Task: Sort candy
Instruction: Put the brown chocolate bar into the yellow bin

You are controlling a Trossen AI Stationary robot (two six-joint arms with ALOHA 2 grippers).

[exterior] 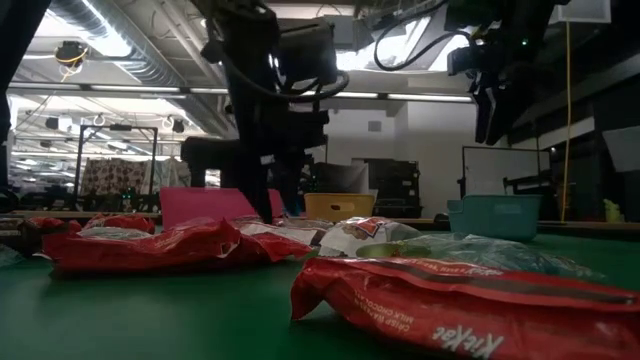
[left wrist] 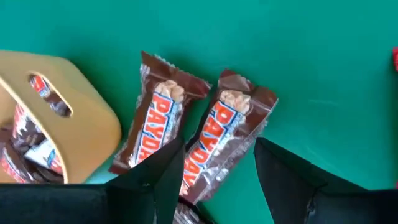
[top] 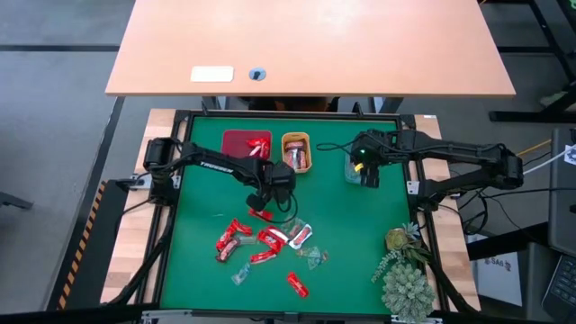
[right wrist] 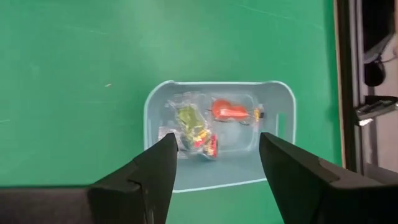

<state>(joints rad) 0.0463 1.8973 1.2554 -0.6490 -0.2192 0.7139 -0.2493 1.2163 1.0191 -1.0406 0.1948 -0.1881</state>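
Currently, at the left gripper (top: 262, 203): hangs low over the green mat (top: 360, 252), just in front of the orange tray (top: 296, 151), at the far edge of the loose candy (top: 261, 239). Fingers (left wrist: 155, 180) partly open, standing on either side of the near end of 1 of 2 PayDay bars (left wrist: 227, 134); cannot tell whether the pads touch its wrapper. The other PayDay bar (left wrist: 155, 127) just beside it, nearly parallel, flat on the mat next to the orange tray's handle wall, with more brown-and-white wrappers inside that tray.

At the right gripper (top: 367, 175): hovers over the teal tray (top: 353, 168) near the table's far right, fingers (right wrist: 155, 174) spread, nothing between them. Inside the teal tray, a few clear-wrapped sweets (right wrist: 189, 124), 1 greenish, 1 orange-red, bunched in the middle.

Between the 2 arms and nearer the front edge: a scatter of red wrappers, several clear ones and a stray red piece (top: 297, 284) apart from the rest. From table height, a red KitKat wrapper (exterior: 470, 310) closest to the lens.

In the red tray (top: 243, 144), left of the orange one, a few red candies. At the front right corner, a spiky green plant (top: 405, 283). Beyond the table, a wooden desk (top: 306, 45).
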